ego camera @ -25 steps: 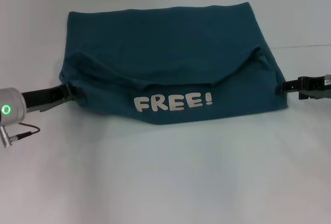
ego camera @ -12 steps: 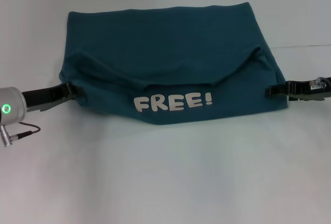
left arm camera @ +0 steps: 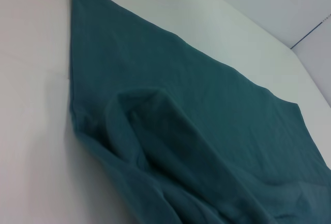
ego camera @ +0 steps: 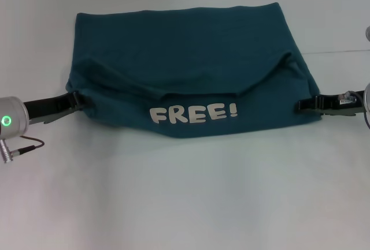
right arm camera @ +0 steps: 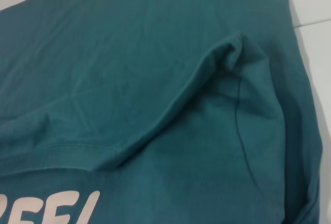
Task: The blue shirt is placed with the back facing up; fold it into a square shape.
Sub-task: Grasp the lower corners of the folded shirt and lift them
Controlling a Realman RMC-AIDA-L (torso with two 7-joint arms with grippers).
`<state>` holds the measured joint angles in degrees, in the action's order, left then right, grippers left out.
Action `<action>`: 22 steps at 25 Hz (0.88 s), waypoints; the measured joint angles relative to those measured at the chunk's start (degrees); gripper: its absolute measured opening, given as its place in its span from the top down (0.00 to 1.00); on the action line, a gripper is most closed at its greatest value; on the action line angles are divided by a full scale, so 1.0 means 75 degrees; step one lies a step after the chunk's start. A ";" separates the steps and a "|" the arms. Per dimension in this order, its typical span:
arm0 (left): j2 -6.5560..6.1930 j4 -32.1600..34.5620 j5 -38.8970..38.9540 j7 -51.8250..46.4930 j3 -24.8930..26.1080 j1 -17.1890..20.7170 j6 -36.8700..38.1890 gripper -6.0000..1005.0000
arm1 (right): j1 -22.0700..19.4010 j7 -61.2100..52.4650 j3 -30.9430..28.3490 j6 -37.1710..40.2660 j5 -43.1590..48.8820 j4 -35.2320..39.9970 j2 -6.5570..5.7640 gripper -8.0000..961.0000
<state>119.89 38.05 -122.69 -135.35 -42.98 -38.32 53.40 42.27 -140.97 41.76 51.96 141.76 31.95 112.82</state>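
The large dark teal-blue cotton T-shirt (ego camera: 191, 59) lay in the middle of the plain white worktop (ego camera: 185, 204), partly folded. Its far portion had been turned over onto the rest, so that a band bearing white "FREE!" lettering (ego camera: 193, 114) faced up along the near edge, while the plain back stretched away towards the far side. The hem of the turned-over part ran in a shallow curve across the shirt, with a small raised pucker of cloth at each end.

The left hand (ego camera: 74, 101) reached in from the left, low over the worktop, its dark fingers meeting the shirt's left edge beside the turned-over part; whether they were apart or clamped on the cloth could not be told. Its silver wrist casing, showing a green light, sat at the left margin with a thin cable hanging below it.

The right hand (ego camera: 305, 105) came in from the right at about the same level, its dark tip overlapping the shirt's right edge just beyond the lettering; its state could not be told either.

The left wrist view showed the shirt (left arm camera: 207, 131) with a rumpled ridge of fabric close by, and the right wrist view showed the curved hem, a pucker and part of the lettering (right arm camera: 51, 208).
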 joint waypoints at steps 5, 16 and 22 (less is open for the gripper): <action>-0.0001 0.0000 0.0000 0.0000 0.0000 0.0019 -0.0004 0.98 | 0.0001 -0.0027 -0.0014 -0.0004 -0.0007 0.0032 0.0005 0.42; -0.0012 -0.0003 -0.0044 -0.0032 -0.0022 0.0016 0.0053 0.98 | -0.0011 -0.0045 -0.0075 0.0149 -0.0012 0.0086 -0.0040 0.79; -0.0047 -0.0001 -0.0057 -0.0046 -0.0027 0.0030 0.0239 0.98 | -0.0033 -0.0049 -0.0118 0.0551 -0.0015 0.0378 -0.0088 0.94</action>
<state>119.54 38.04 -123.12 -135.69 -43.18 -38.10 55.19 42.03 -141.34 40.88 56.09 141.65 34.79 112.17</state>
